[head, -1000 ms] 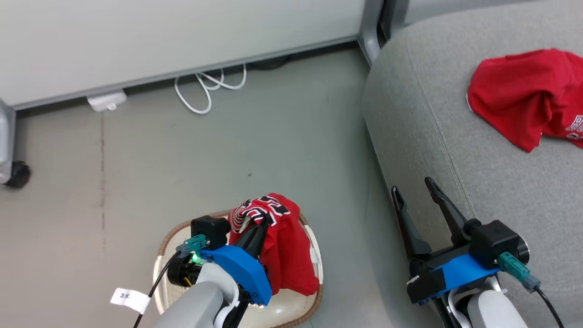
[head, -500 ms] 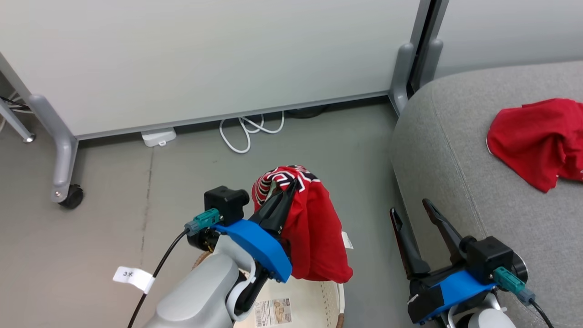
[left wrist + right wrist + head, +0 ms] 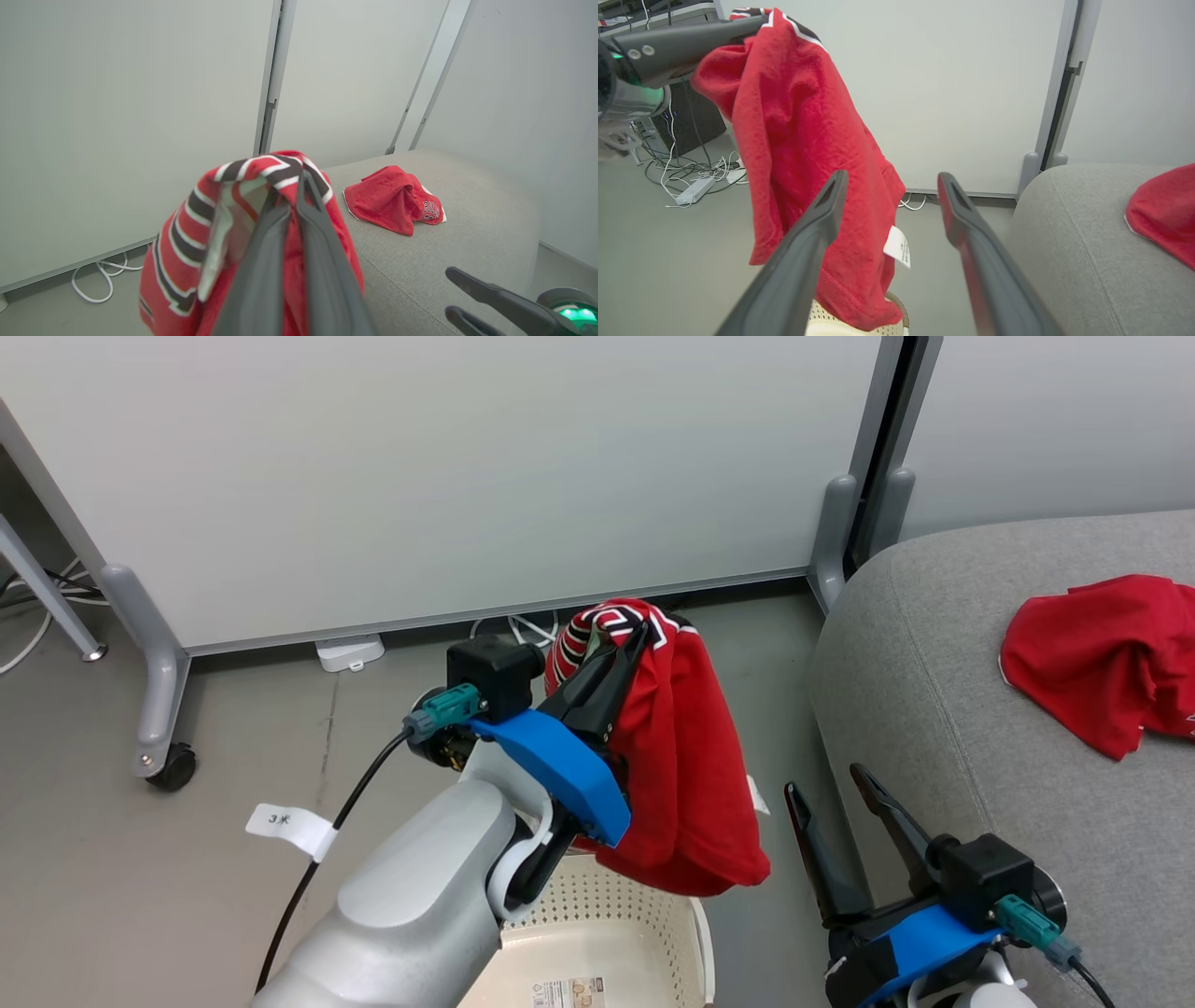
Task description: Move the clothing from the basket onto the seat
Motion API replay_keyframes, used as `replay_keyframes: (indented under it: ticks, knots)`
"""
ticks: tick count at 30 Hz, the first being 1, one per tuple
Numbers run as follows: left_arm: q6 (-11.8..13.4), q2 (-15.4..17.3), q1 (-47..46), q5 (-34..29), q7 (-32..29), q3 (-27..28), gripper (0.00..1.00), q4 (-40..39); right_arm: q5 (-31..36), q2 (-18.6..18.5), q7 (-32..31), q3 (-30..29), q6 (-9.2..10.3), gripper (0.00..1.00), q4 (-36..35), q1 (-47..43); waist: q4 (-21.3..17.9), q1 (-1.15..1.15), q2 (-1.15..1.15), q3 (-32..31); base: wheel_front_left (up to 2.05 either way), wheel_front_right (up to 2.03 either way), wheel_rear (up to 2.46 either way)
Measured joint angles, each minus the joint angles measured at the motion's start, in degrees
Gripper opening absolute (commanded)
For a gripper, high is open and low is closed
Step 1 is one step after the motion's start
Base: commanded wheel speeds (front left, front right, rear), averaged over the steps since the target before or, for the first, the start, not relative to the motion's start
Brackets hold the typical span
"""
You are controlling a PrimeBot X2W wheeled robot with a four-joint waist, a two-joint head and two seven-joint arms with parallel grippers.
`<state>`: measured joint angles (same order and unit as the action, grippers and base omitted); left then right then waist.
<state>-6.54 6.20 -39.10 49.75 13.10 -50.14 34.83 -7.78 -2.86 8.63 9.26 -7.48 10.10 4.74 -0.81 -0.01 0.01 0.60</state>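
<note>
Your left gripper point(image 3: 631, 638) is pinched tight on the striped red garment point(image 3: 689, 756), which hangs over the basket point(image 3: 611, 933). Your right gripper point(image 3: 825, 780) gapes empty beside the seat point(image 3: 934, 672), where the other red garment point(image 3: 1092, 653) lies.

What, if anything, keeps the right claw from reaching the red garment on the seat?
Probably nothing, so yes: the right claw is open and empty beside the seat, with bare upholstery between it and the garment.
</note>
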Motion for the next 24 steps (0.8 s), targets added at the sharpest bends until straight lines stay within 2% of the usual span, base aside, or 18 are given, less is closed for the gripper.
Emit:
replay_keyframes:
  ticks: [13,24]
  knots:
    - [0.53,-0.78,-0.97,0.01,-0.22,-0.31,0.00,1.33,-0.34,0.00,-0.05,0.81,0.00,1.00,0.37,-0.02,-0.01,0.01,0.00,0.07,0.00,0.00,0.00]
    - [0.53,-1.03,-1.66,0.01,0.11,-0.63,0.00,1.83,-2.07,0.02,-2.48,9.95,0.00,1.00,2.70,4.49,0.03,0.01,0.00,1.45,0.00,0.00,0.00]
